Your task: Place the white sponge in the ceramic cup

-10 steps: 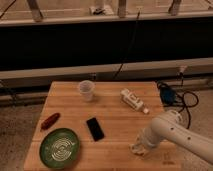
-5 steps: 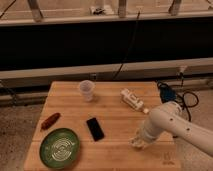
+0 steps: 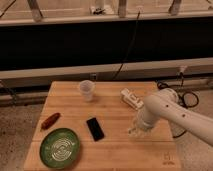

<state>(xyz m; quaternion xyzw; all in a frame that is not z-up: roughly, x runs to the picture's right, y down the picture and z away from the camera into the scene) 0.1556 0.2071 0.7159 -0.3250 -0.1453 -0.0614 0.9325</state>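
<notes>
One hand (image 3: pixel 136 130): hanging over the right-centre of the tabletop (image 3: pixel 115 155), at the end of the pale arm (image 3: pixel 170 112) that is reaching in from the right. It is shut, but I cannot tell whether it is clamped on anything.

Sponge (image 3: pixel 133 133): seemingly showing as the pale patch right at the hand's tip, well above the wood. I cannot tell whether it is being gripped.

Why here: judging from the layout, the hand is lifting away from the spot where the sponge belongs.

Bottle (image 3: pixel 131 98): lying just behind the hand, near the arm. It is white too, so it is the likeliest thing to be brushed or mistaken.

Phone (image 3: pixel 95 128): lying flat to the left of the hand, between it and the plate, apart from both.

Cup (image 3: pixel 87 90): standing upright near the back edge, well apart from the hand and up to its left, mouth facing up and so ready to receive a drop from above.

Plate (image 3: pixel 60 147): sitting at the front left corner, out of the likely path.

Brown item (image 3: pixel 50 120): lying near the left edge, beside the plate.

Stage: placing is not yet done; the rest of the lift and a carry back are probably remaining.
</notes>
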